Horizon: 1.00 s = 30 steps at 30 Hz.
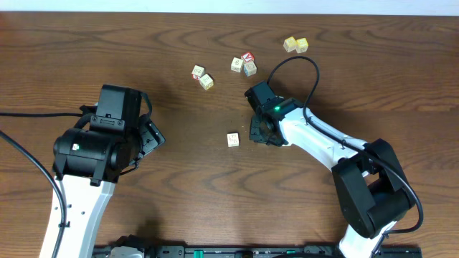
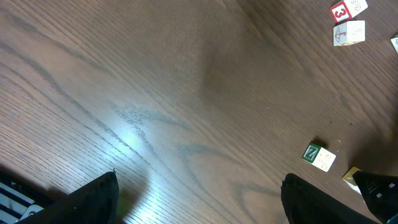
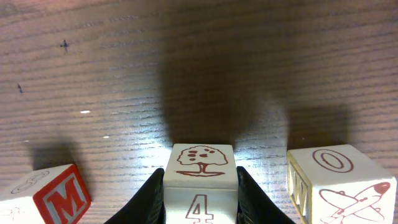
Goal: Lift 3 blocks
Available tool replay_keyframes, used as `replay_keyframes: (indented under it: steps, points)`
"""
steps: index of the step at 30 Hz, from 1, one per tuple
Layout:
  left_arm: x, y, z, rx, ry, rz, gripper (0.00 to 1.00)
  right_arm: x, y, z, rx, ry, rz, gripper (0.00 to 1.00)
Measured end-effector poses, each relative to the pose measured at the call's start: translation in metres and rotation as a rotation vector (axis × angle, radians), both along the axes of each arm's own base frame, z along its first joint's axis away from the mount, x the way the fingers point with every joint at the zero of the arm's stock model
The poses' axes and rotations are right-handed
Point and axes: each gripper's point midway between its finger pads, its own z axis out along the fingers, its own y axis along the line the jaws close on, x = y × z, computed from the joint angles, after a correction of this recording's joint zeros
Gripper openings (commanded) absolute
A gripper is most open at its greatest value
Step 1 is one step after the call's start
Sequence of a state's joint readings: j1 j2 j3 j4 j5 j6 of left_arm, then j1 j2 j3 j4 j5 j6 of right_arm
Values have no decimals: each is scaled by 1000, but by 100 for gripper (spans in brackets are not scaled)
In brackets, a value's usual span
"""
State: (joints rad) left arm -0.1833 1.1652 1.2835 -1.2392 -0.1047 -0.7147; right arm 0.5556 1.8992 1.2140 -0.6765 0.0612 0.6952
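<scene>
On the brown counter (image 1: 215, 208), the left tool (image 1: 153, 135) gapes wide, holding nothing. Near the counter's middle, the right tool (image 3: 200, 190) is pinched on a cream tree-marked block (image 3: 200, 163), which sits squarely between its fingers. An M cube (image 3: 62, 198) and an O cube (image 3: 339, 180) flank it.

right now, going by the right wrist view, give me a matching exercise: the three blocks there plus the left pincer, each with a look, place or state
Things
1. tree block
2. M block
3. O block
4. left pincer

Look, place or state
a. red letter face
b. open, holding nothing
c. in the right pincer
d. plane drawn on its side

Pairs: 1-c, 2-a, 3-d, 4-b
</scene>
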Motion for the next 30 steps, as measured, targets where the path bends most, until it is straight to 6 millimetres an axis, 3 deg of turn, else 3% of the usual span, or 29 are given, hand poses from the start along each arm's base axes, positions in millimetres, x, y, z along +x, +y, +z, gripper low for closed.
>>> replay_keyframes:
  steps: [7, 13, 20, 23, 28, 30]
  points:
    - [0, 0, 0, 0, 0, 0, 84, -4, -2, -1, -11, 15, 8, 26]
    - [0, 0, 0, 0, 0, 0, 84, -4, -3, -1, -13, 16, 16, 49]
    - [0, 0, 0, 0, 0, 0, 84, -12, -12, 1, -42, 65, 12, 56]
    - [0, 0, 0, 0, 2, 0, 84, -12, -13, 11, -48, 82, 10, 57]
    - [-1, 0, 0, 1, 3, 0, 84, 5, -26, 54, -44, 77, -16, 62]
    - [-1, 0, 0, 1, 3, 0, 84, 8, -35, 76, -42, 72, -19, 68]
